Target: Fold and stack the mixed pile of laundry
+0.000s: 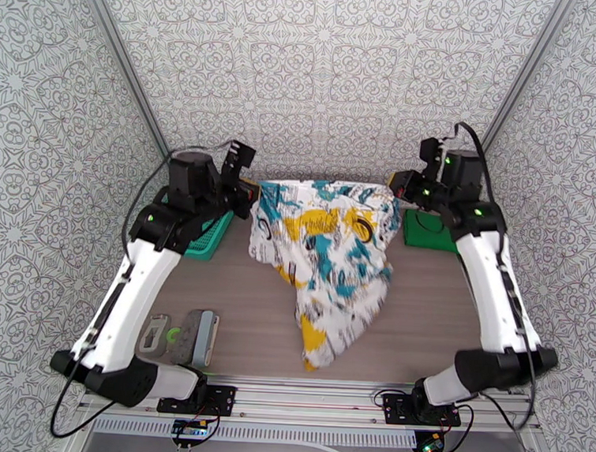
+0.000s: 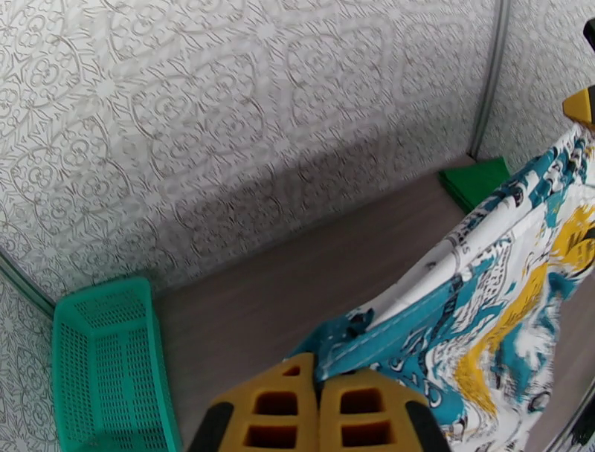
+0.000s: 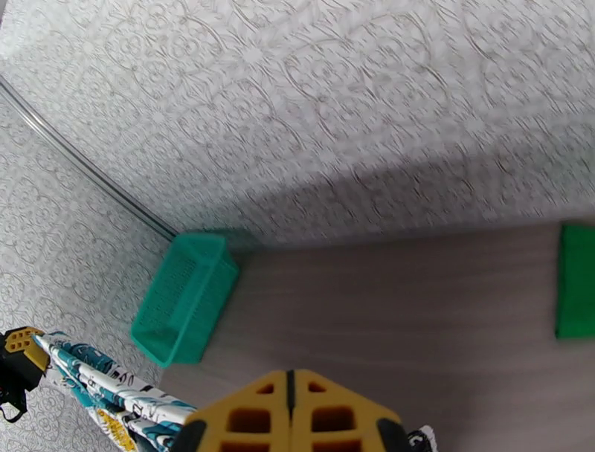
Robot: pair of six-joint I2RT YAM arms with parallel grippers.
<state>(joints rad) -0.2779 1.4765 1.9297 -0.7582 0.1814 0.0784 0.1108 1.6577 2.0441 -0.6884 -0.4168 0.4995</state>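
Pinching opposite upper corners, left gripper (image 2: 318,378) and right gripper (image 3: 290,383) are clamped on the white cloth garment with teal, yellow and black print (image 1: 332,256), which is held stretched between them, lower end drooping. Bright green folded cloth shirt (image 1: 428,228) is noted just right of it, teal plastic mesh basket (image 1: 206,239) just left.

printed garment (image 1: 328,256): white with teal, yellow and black print; you have it raised, top edge stretched level, tail drooping toward the table (image 1: 239,299).
green shirt (image 1: 428,228): folded flat, far right.
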